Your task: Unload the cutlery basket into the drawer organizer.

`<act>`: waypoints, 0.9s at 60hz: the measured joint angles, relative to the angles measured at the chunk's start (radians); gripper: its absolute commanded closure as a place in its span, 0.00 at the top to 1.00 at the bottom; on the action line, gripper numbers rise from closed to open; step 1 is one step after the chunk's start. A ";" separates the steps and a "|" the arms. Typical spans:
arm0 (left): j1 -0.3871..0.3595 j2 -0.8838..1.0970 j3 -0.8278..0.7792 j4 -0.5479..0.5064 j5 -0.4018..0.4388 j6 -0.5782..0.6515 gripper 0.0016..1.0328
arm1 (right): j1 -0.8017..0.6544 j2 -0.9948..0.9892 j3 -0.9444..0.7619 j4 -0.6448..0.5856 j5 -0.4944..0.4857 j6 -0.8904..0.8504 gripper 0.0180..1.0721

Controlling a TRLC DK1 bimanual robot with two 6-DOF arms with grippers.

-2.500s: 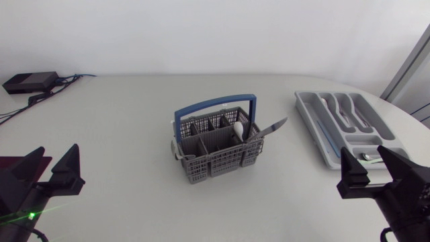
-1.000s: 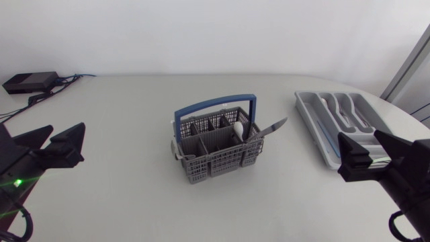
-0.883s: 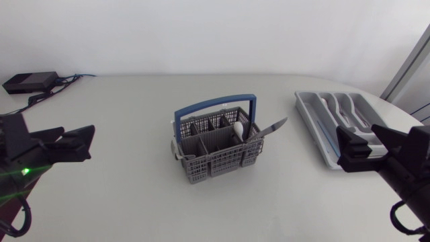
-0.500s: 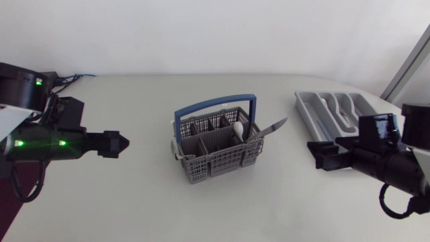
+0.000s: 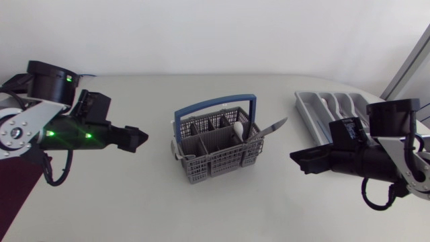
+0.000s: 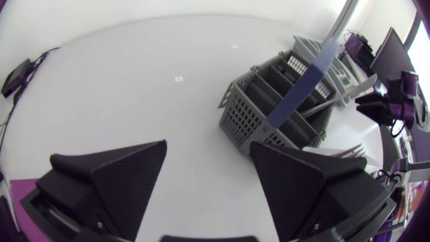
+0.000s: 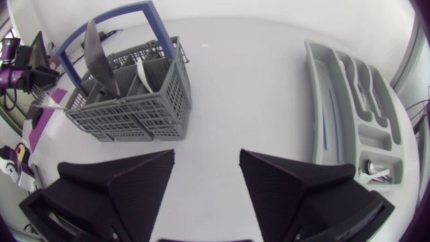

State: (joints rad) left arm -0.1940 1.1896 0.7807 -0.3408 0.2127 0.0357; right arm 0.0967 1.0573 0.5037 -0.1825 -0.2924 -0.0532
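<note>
Hands both open, empty: left hand (image 5: 138, 139) left of the cutlery basket (image 5: 215, 160), right hand (image 5: 301, 160) right of it, drawer organizer (image 5: 321, 124) beyond. Best pinch the leaning knife (image 5: 272, 127) high and lift straight.

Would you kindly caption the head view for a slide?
Left end effector and right end effector face the basket from either side, organizer farther right.

Looking down on a white counter (image 5: 201, 215), lying smooth and pale. Finding a small black box (image 6: 19, 69) sitting at its far left corner, with a thin dark cable (image 6: 41, 52) trailing from it. Spotting a tiny mark (image 6: 178, 78) showing on the bare surface and a second mark (image 6: 234, 46) farther right, both well apart from the box.
</note>
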 measured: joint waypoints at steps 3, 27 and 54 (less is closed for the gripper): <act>-0.004 0.031 0.000 -0.001 0.003 0.014 0.50 | 0.000 0.025 0.009 0.006 -0.010 0.000 0.37; 0.032 0.102 -0.001 0.127 0.259 0.072 0.03 | -0.081 0.325 0.154 0.028 -0.238 0.091 0.05; -0.031 0.355 0.039 0.159 0.304 0.082 0.03 | -0.091 0.649 0.381 0.045 -0.315 0.194 0.05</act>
State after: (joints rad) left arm -0.2253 1.5448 0.8200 -0.1822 0.5167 0.1177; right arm 0.0059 1.7058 0.8852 -0.1375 -0.6075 0.1406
